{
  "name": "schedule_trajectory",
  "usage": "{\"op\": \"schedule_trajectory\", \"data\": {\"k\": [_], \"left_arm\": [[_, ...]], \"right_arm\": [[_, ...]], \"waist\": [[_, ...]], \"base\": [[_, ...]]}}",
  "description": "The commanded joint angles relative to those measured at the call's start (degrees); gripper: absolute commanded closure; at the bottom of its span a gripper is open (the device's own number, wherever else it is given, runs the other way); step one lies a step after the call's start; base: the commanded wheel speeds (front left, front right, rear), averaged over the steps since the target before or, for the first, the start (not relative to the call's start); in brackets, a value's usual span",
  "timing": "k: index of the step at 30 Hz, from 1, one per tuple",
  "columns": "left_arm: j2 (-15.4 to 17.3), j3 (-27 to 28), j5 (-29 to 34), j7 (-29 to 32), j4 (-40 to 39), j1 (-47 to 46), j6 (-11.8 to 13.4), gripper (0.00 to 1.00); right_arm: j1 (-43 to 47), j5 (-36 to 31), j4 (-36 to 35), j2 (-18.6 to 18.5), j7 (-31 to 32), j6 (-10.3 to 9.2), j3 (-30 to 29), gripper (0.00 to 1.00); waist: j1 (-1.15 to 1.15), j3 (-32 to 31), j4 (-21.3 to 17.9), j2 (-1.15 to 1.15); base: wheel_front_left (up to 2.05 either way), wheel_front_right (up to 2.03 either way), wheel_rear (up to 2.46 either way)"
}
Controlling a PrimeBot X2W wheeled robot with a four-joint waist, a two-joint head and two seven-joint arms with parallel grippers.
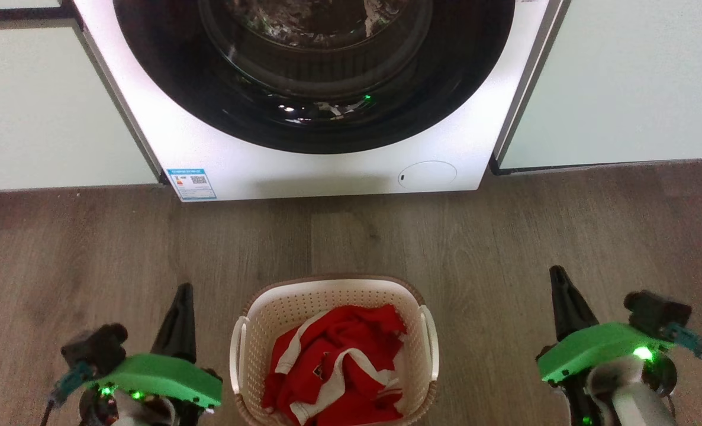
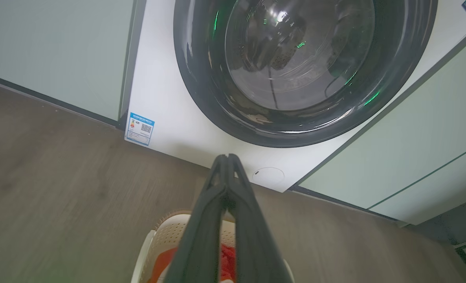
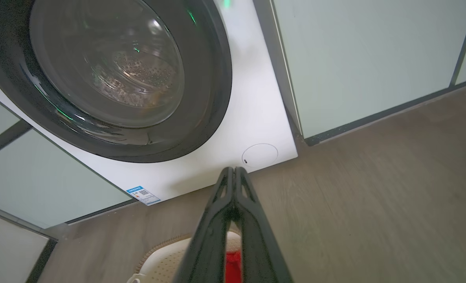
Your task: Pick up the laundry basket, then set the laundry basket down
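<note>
Laundry basket (image 1: 295, 307) btwn left gripper (image 1: 183, 291) & right gripper (image 1: 557, 273), both pinched together; washer (image 1: 327, 174) ahead.

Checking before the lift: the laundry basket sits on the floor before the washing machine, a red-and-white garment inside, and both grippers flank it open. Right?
Not quite. The left gripper and right gripper are both shut, fingertips together, as the wrist views show. The rest holds: laundry basket on the floor before the washing machine, red-and-white garment inside, grippers flanking it.
</note>
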Motion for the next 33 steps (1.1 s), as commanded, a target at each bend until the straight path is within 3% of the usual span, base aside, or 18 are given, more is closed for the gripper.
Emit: {"op": "schedule_trajectory", "data": {"k": [1, 33], "left_arm": [[0.79, 1.23, -1.77, 0.37, -1.44, -3.14, -0.38, 1.0], [1.19, 4.25, -22.93, 5.15, 0.22, -5.12, -2.32, 1.0]], "right_arm": [[-2.4, 1.93, -1.76, -0.82, 0.4, 0.07, -0.33, 1.0], [-2.74, 23.03, -1.66, -1.19, 5.18, 0.13, -3.2, 1.0]], "waist": [[0.0, -0.05, 0.02, 0.0], [0.0, -0.99, 0.38, 0.0]], "base": [[0.0, 0.0, 0.0], [0.0, 0.0, 0.0]]}}
